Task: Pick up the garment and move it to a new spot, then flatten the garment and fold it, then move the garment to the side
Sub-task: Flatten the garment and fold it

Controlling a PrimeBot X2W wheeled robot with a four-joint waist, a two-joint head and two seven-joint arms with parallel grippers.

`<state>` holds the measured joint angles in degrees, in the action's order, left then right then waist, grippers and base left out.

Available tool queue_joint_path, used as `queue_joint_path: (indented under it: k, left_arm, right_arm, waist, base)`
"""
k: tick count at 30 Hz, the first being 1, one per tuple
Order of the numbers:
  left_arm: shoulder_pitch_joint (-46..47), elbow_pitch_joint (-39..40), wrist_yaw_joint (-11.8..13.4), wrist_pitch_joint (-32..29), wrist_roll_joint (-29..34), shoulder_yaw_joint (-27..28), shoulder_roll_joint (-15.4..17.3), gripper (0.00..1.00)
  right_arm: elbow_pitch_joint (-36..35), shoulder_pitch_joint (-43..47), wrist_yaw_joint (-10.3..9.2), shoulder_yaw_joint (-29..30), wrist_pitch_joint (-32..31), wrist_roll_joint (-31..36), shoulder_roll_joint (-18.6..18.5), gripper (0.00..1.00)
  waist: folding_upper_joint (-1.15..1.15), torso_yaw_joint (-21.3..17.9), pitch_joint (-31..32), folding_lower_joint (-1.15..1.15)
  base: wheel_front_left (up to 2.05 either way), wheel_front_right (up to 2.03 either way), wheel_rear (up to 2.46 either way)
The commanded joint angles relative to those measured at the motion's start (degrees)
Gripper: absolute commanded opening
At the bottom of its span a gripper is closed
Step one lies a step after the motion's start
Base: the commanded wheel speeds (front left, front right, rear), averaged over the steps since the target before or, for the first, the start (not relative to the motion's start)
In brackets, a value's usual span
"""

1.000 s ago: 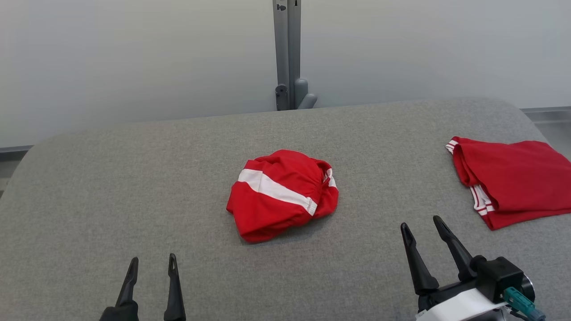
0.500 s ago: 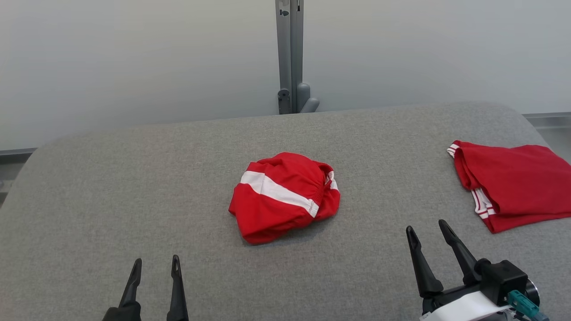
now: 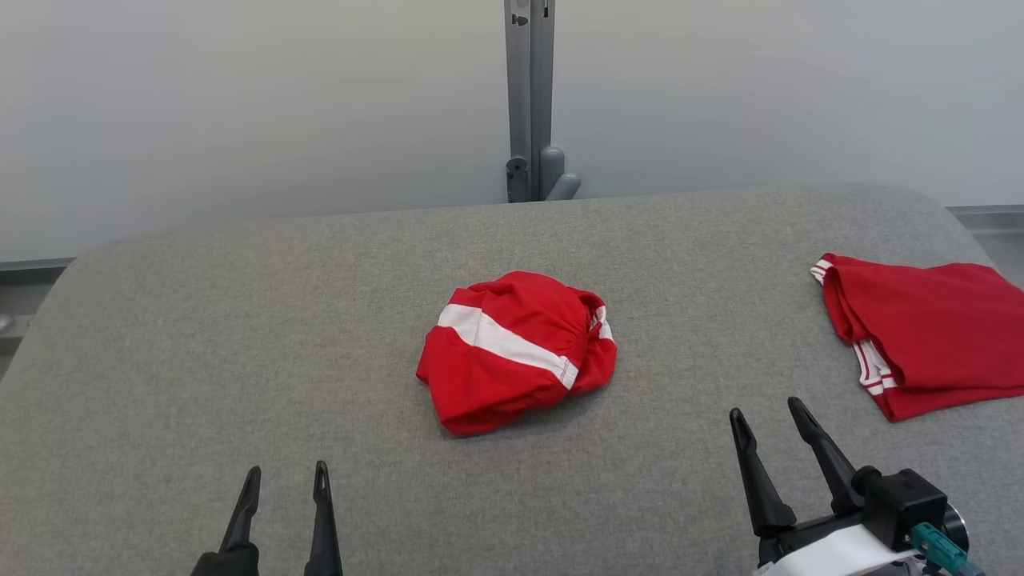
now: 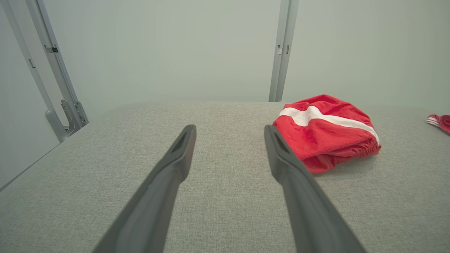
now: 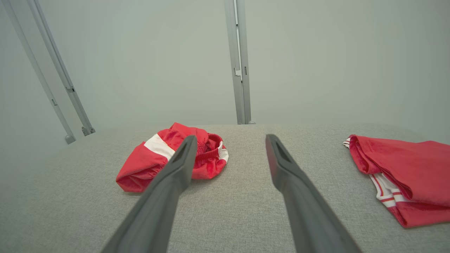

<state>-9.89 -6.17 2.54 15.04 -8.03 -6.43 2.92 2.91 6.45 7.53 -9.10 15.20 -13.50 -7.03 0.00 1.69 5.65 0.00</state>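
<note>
A crumpled red garment (image 3: 512,352) with a white stripe lies bunched at the middle of the grey table (image 3: 240,336). The left wrist view has the garment (image 4: 325,131) ahead and right of my fingers; in the right wrist view the garment (image 5: 168,161) sits ahead and left, partly behind one finger. My left gripper (image 3: 286,478) stands open at the lower left, well short of the garment, holding nothing. My right gripper (image 3: 766,414) is open too, at the lower right, with empty jaws.
A second red garment with white trim (image 3: 920,336) lies folded at the table's right edge, also in the right wrist view (image 5: 404,175). A grey post (image 3: 530,96) rises behind the table's far edge. Bare grey fabric surrounds the crumpled garment.
The whole head view has shifted slightly, so the camera moved. Both grippers sit a little lower in the picture and stay open. The garments have not been touched.
</note>
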Motion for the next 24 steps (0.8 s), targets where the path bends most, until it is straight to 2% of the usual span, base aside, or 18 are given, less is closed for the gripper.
queue_joint_path:
  k: [1,8,12,16,20,24]
  left_arm:
    - [-0.3,-0.2,0.2,0.1,0.0,0.2,0.0,1.0]
    - [1.0,0.1,0.2,0.1,-0.2,-0.5,0.0,1.0]
    - [3.8,-1.1,-0.1,0.1,-2.3,-2.5,0.0,1.0]
    - [9.2,-4.9,-0.9,0.1,-5.8,-7.8,0.0,1.0]
    - [16.7,-8.8,0.1,-0.1,-8.5,-13.9,0.0,1.0]
    - [24.7,-12.2,1.8,-3.7,-10.5,-19.7,0.1,1.0]
  right_arm:
    - [0.1,0.4,-0.09,0.0,0.0,-0.2,-0.1,1.0]
    - [-0.1,0.2,-0.09,0.3,0.0,-0.2,-0.5,1.0]
    - [-0.3,-0.6,-0.09,0.5,0.0,-0.2,-0.7,1.0]
    - [-0.5,-1.4,-0.09,0.3,0.0,0.0,-1.0,1.0]
    - [-0.3,-2.3,-0.09,0.0,0.0,-0.1,-1.2,1.0]
    - [-0.5,-3.6,-0.09,-0.2,0.0,-0.1,-1.4,1.0]
  waist:
    - [0.0,0.0,0.0,0.0]
    - [0.0,-0.2,-0.3,0.0]
    - [0.0,-0.9,-1.5,0.0]
    - [0.0,-2.4,-3.6,0.0]
    - [0.0,-4.5,-5.9,0.0]
    - [0.0,-6.8,-9.1,0.0]
  base:
    - [0.0,0.0,0.0]
    - [0.0,0.0,0.0]
    - [0.0,0.0,0.0]
    - [0.0,0.0,0.0]
    - [0.0,0.0,0.0]
    - [0.0,0.0,0.0]
